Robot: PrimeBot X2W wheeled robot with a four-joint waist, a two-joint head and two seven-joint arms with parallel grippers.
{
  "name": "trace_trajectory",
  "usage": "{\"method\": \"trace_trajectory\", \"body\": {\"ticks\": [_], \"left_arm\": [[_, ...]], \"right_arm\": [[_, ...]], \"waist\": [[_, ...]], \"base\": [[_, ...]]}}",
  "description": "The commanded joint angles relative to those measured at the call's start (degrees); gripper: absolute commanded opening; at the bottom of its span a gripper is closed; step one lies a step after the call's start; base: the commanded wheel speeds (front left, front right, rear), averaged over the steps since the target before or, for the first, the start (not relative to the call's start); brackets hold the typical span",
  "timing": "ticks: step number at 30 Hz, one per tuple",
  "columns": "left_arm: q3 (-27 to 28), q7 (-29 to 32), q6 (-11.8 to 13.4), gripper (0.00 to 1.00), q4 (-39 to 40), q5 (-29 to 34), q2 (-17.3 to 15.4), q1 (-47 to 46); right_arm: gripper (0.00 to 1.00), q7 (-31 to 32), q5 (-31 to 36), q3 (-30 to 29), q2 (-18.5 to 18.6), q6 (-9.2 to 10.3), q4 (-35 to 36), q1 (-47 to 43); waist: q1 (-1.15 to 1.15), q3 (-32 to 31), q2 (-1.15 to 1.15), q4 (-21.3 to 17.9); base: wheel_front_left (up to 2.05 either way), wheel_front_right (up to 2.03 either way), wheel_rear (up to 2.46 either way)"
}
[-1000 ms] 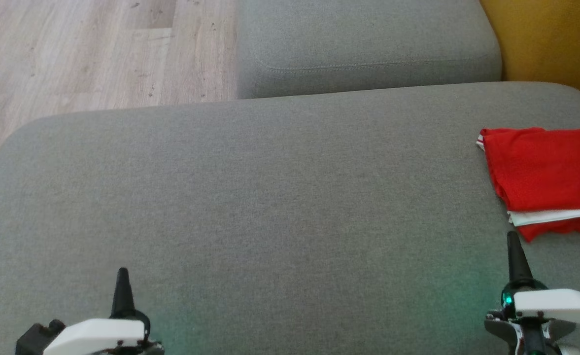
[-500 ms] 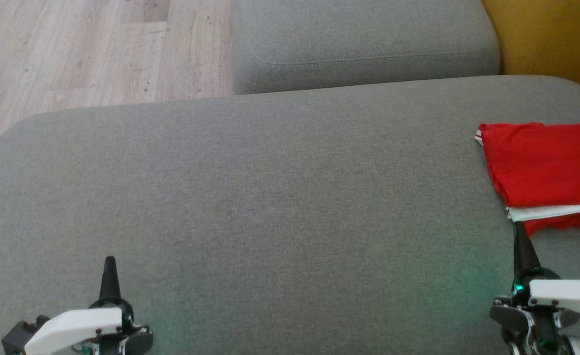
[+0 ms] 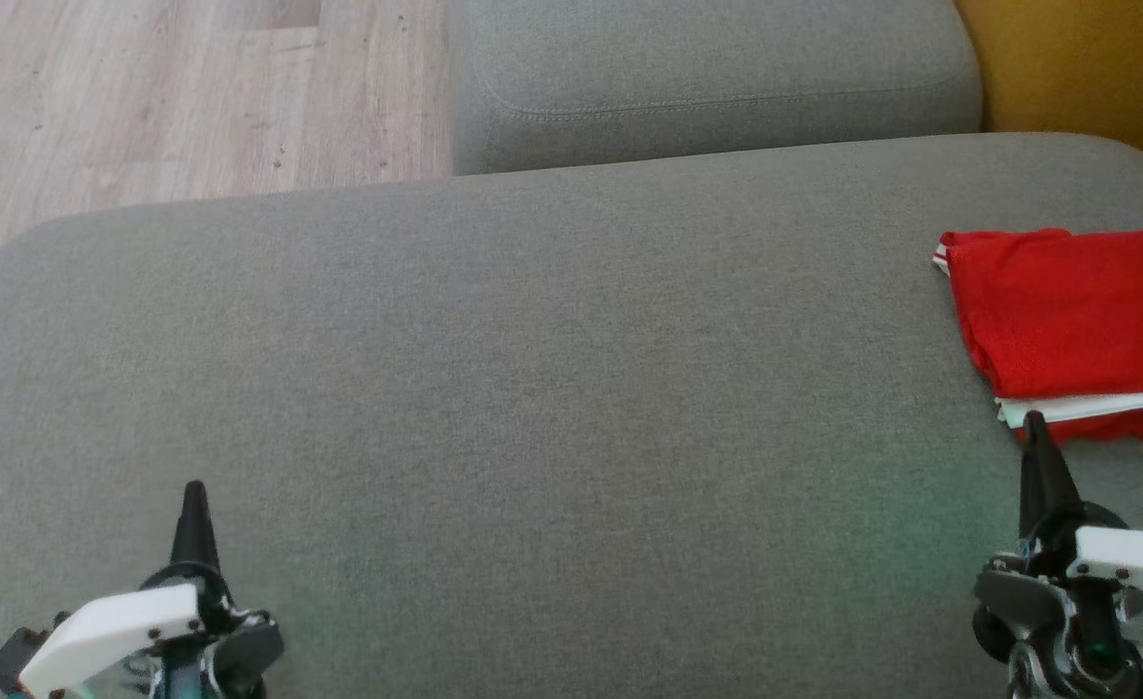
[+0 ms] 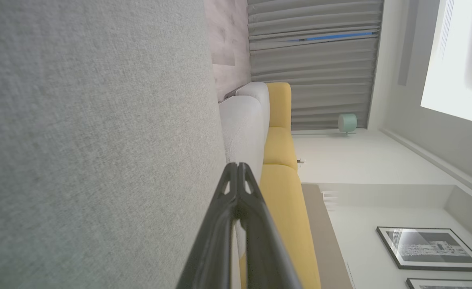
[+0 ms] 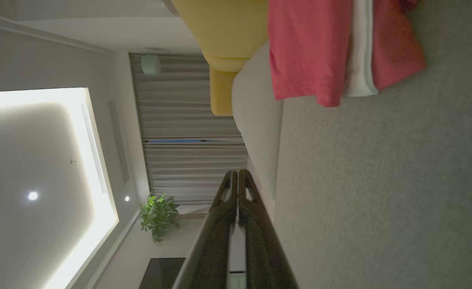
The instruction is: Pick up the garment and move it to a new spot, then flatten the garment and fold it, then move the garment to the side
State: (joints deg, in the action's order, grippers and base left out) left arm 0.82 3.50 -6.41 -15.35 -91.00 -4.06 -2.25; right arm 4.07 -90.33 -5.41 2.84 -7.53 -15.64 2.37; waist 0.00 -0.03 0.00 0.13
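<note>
Head view: red garment [image 3: 1066,320] lies folded at the grey sofa cushion's [image 3: 532,388] far right. Left pincer [image 3: 192,493] and right pincer [image 3: 1034,425] pressed together, empty — right one near its front edge. I'd judge it light, limp, grippy — pinch a hem corner.

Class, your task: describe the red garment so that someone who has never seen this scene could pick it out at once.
Start at the wide grey cushion spanning the head view. At its right edge, just beyond the tip of the right gripper, lies the folded garment. It is the one bright red thing on the grey, with a white band near its front edge.
</note>
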Motion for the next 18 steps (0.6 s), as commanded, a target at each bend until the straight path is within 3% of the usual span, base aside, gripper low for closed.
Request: {"method": "trace_trajectory", "body": {"ticks": [1, 18], "left_arm": [[2.92, 0.75, -0.83, 0.00, 1.49, -1.96, -0.56, -3.47], [3.71, 1.39, -1.08, 0.00, 1.40, -2.83, -0.26, -3.76]], "right_arm": [[0.00, 0.71, -2.11, 0.80, 1.30, 0.04, 1.75, 3.38], [0.00, 1.27, -3.03, 0.32, 1.07, 0.04, 1.70, 3.68]], "waist": [[0.00, 0.10, 0.00, -0.07], [0.00, 0.21, 0.00, -0.13]], "base": [[0.00, 0.00, 0.00], [0.00, 0.00, 0.00]]}}
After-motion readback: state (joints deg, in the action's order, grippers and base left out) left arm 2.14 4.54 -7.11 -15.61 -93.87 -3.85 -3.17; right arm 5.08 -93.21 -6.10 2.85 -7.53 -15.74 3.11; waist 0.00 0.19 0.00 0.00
